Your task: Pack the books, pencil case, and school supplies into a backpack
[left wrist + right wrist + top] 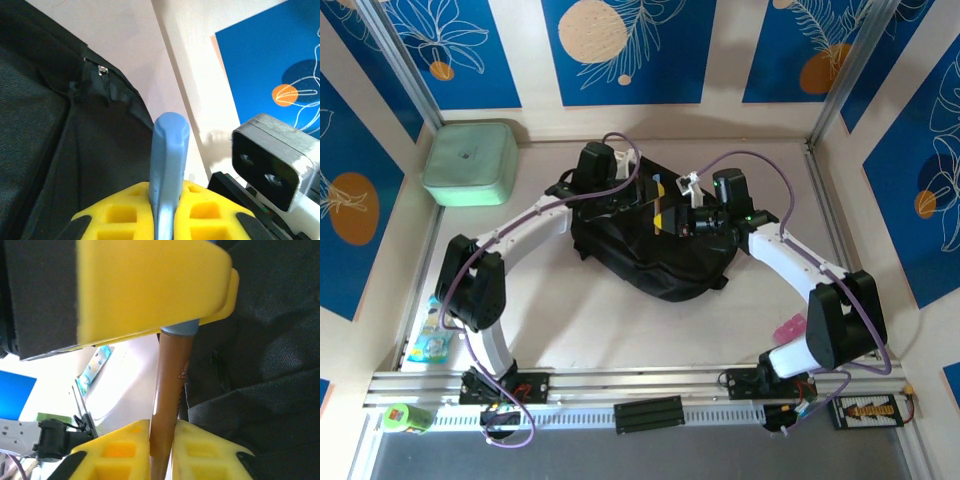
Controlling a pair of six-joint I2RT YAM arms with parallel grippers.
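The black backpack (660, 262) lies in the middle of the table, and both grippers meet over its top. My right gripper (162, 426) is shut on the brown barrel of a pen (170, 380). The pen's light blue cap end (169, 150) is pinched in my left gripper (167, 189), which is also shut. In the right wrist view the left gripper's yellow finger (150, 285) covers the blue end. From above, the left gripper (650, 200) and right gripper (672, 222) face each other. Backpack fabric (50, 125) (260, 340) lies right beside both. The books are out of view.
A mint-green square box (470, 160) stands at the back left. A colourful packet (428, 345) lies at the left edge, a pink item (788, 327) near the right arm's base, and a green item (408, 417) on the front rail.
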